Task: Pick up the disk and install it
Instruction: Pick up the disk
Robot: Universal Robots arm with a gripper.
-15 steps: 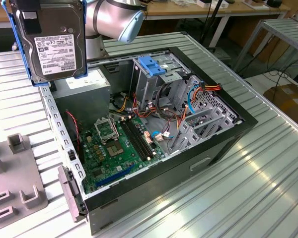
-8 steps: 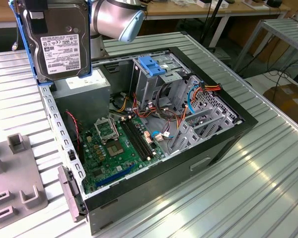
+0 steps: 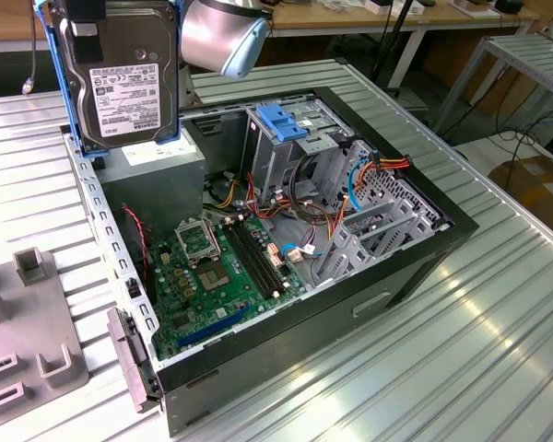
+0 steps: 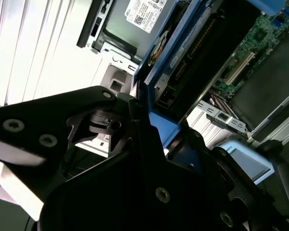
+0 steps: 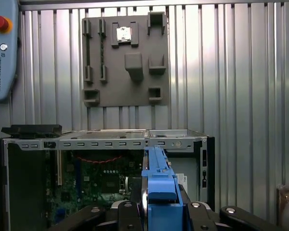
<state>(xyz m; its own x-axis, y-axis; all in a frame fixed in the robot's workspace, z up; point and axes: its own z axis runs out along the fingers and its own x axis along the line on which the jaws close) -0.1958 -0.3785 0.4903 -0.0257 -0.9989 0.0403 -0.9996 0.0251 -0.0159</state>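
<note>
The disk (image 3: 120, 78) hangs upright in the air over the back corner of the open computer case, at the exterior view's upper left. Its dark face and white label are turned toward the camera, and a blue carrier frames it. In the first wrist view the disk (image 5: 159, 180) stands edge-on, and my gripper (image 5: 159, 207) is shut on it, one black finger on each side. The second wrist view has the carrier's blue edge (image 4: 169, 72) running out from my gripper (image 4: 156, 127) above the case.
The open computer case (image 3: 442, 230) lies on a ribbed metal table. Inside are a green motherboard (image 3: 221, 267), a grey power supply box (image 3: 157, 180), a drive cage with a blue handle (image 3: 281, 124) and loose cables. A grey fixture plate (image 5: 125, 60) lies beside the case, a teach pendant (image 5: 2, 48) further off.
</note>
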